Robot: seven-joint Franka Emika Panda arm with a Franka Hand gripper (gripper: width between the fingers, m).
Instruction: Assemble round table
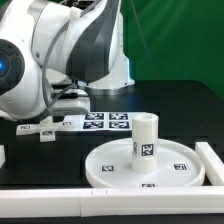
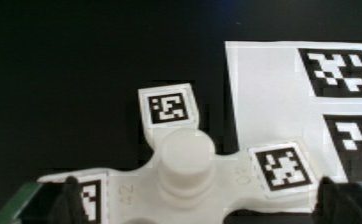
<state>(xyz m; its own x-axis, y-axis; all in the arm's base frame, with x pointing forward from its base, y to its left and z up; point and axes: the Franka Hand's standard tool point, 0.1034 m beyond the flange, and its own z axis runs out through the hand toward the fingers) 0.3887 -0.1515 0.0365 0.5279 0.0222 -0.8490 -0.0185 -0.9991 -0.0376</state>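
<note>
The white disc lies at the front of the table, on the exterior view's right. The thick tagged post stands upright on its centre. A small white lobed piece with a rounded knob and square tags lies to the exterior view's left. My gripper is open low over this piece. Its dark fingers stand wide apart on either side of the piece. In the exterior view the gripper sits under the arm, well to the left of the disc.
The marker board lies behind the disc, and its white edge lies right next to the lobed piece. Long white border bars run along the front and along the exterior view's right side. The arm's bulk fills the upper left.
</note>
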